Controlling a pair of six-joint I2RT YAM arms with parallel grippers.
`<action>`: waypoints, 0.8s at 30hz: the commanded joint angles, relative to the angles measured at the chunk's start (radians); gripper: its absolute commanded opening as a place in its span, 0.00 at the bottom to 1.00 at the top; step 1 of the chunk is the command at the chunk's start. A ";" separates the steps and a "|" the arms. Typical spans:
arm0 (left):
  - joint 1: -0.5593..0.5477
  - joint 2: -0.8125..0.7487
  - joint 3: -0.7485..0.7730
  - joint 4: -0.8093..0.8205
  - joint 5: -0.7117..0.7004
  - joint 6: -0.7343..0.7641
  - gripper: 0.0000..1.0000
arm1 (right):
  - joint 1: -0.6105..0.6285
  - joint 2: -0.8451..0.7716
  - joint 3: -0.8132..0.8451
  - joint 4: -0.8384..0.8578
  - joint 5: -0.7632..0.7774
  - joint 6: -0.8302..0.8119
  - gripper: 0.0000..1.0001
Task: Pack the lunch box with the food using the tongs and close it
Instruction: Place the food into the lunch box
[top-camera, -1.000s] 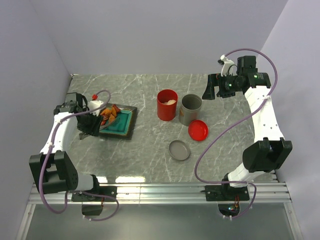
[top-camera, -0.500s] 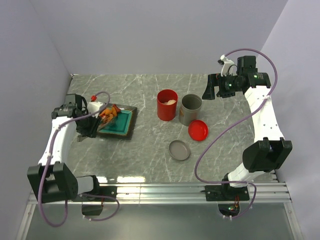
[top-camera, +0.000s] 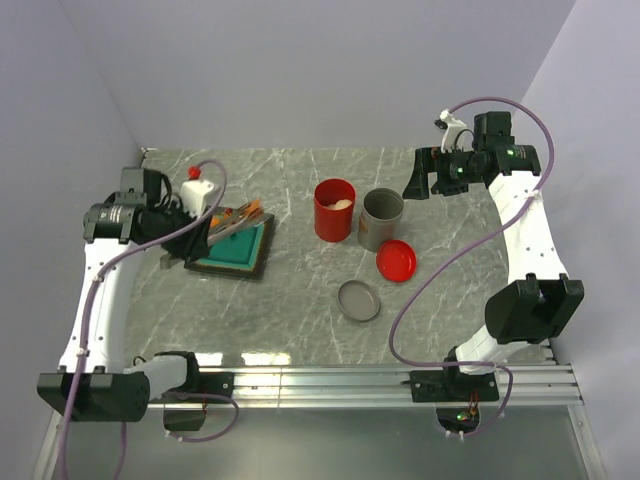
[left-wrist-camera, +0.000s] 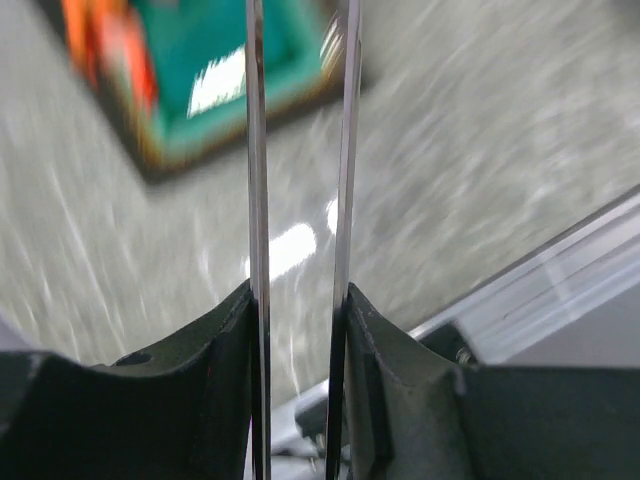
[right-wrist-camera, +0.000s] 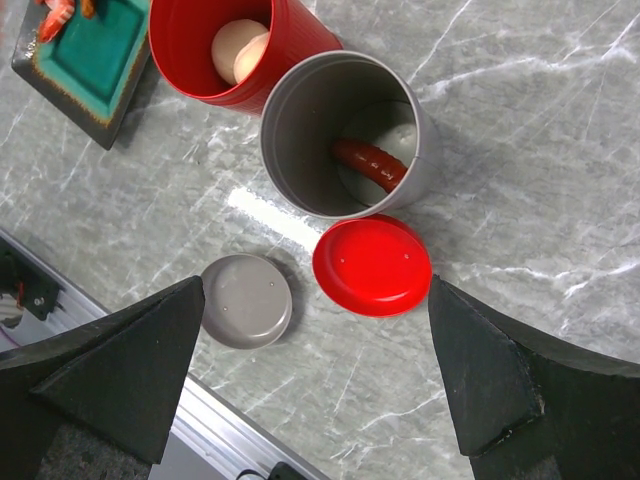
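The red lunch box (top-camera: 334, 209) stands open mid-table with beige food balls (right-wrist-camera: 240, 47) inside. Its red lid (top-camera: 396, 261) lies flat to the right. My left gripper (top-camera: 203, 226) (left-wrist-camera: 300, 296) is shut on the tongs (top-camera: 236, 214), whose two thin metal arms (left-wrist-camera: 257, 150) run nearly parallel out of the top of the blurred left wrist view. They point right over the tray's far edge. Orange and red food (top-camera: 250, 208) (left-wrist-camera: 105, 45) shows by their tips; whether a piece is pinched I cannot tell. My right gripper (top-camera: 425, 181) (right-wrist-camera: 316, 286) hangs open, high above the lids.
A dark square tray (top-camera: 236, 252) with a teal inside sits at the left. A grey cylinder (top-camera: 381, 218) beside the lunch box holds a red sausage (right-wrist-camera: 370, 160) and a pale ball. Its grey lid (top-camera: 359, 300) lies nearer the front rail.
My left arm has risen and swung back from the tray's left edge. The tongs have lifted, now point right over the tray, and their arms have come closer together. The right arm has not moved.
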 joint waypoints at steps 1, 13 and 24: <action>-0.135 0.035 0.152 0.049 0.161 -0.071 0.24 | -0.006 0.001 0.029 0.011 -0.011 0.010 1.00; -0.484 0.483 0.583 0.230 0.235 -0.200 0.27 | -0.006 0.019 0.138 0.026 0.105 0.042 1.00; -0.610 0.754 0.780 0.260 0.198 -0.208 0.31 | -0.009 0.002 0.138 0.037 0.140 0.041 1.00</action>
